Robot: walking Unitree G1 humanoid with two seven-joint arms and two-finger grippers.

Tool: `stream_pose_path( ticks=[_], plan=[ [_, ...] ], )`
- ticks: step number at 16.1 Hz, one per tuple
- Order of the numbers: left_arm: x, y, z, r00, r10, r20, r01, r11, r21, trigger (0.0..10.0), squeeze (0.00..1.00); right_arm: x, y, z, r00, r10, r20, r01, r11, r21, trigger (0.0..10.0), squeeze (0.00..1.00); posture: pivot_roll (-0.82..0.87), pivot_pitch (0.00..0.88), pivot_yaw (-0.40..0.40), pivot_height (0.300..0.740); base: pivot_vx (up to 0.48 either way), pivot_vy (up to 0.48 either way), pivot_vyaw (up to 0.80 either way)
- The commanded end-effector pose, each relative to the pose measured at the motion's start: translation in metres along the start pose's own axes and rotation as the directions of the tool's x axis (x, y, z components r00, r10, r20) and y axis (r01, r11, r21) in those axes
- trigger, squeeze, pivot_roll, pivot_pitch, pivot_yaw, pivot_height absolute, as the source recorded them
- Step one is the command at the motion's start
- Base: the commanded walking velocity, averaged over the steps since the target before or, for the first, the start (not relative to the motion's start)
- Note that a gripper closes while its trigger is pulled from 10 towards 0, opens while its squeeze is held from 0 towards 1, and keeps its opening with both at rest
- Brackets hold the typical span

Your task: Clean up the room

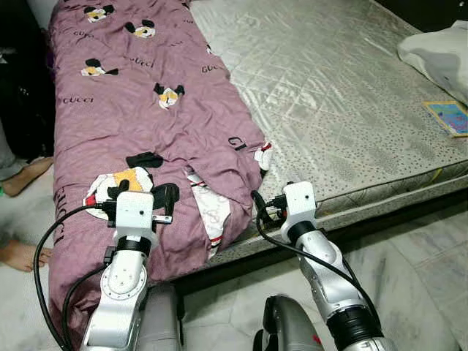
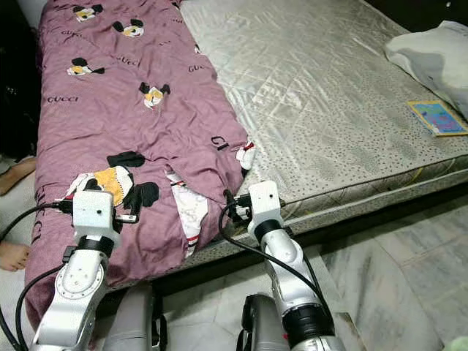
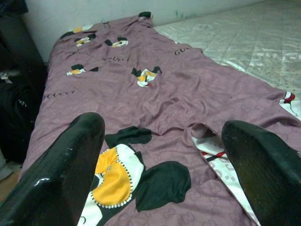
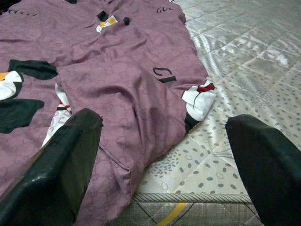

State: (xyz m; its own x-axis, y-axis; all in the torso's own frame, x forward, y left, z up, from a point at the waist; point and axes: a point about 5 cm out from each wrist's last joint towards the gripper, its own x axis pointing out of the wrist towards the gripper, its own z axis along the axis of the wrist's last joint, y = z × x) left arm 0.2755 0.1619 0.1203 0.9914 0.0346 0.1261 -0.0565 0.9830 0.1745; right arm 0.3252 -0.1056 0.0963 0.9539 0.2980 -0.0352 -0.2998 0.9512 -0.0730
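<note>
A purple blanket (image 1: 139,95) printed with cartoon mice lies spread over the left half of a bed, its front edge hanging over the side. The silver quilted mattress (image 1: 329,80) is bare on the right half. My left gripper (image 1: 140,194) is open just above the blanket near the bed's front edge, over a yellow and black mouse print (image 3: 117,174). My right gripper (image 4: 164,120) is open too, low at the mattress's front edge. It faces the blanket's front right corner (image 4: 141,122), where a white lining shows.
A white pillow (image 1: 439,55) and a colourful flat book (image 1: 447,117) lie at the bed's far right. A person's bare feet (image 1: 25,175) rest on the floor left of the bed. Pale marble floor (image 1: 417,270) runs along the front.
</note>
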Motion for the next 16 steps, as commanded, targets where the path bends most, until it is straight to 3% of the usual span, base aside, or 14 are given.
stream_pose_path(
  ticks=[1,7,14,16],
  plan=[
    [-0.0024,-0.0004,-0.0042,1.000,-0.005,-0.012,0.005,1.000,0.009,10.0,0.00,-0.0002,0.0005,-0.0021,1.000,0.007,-0.007,-0.007,1.000,0.007,10.0,0.00,0.04,0.227,-0.022,0.618,0.000,0.000,0.00],
    [-0.0014,-0.0005,-0.0056,1.000,-0.001,-0.010,0.001,1.000,0.001,10.0,0.00,0.0004,0.0007,-0.0024,1.000,0.014,-0.008,-0.013,1.000,0.006,10.0,0.00,0.04,0.219,-0.021,0.553,0.000,0.000,0.00],
    [-0.0005,0.0031,-0.0079,0.999,0.026,-0.023,-0.026,0.999,-0.027,10.0,0.00,0.0011,0.0024,-0.0011,0.999,0.034,0.004,-0.034,0.999,0.009,10.0,0.00,0.04,0.213,-0.021,0.543,0.000,0.000,0.00],
    [-0.0004,0.0033,-0.0079,0.999,0.027,-0.022,-0.027,0.999,-0.027,10.0,0.00,0.0009,0.0046,-0.0001,0.999,0.047,0.013,-0.047,0.999,-0.002,10.0,0.00,0.04,0.209,-0.021,0.543,0.000,0.000,0.78]
  ],
)
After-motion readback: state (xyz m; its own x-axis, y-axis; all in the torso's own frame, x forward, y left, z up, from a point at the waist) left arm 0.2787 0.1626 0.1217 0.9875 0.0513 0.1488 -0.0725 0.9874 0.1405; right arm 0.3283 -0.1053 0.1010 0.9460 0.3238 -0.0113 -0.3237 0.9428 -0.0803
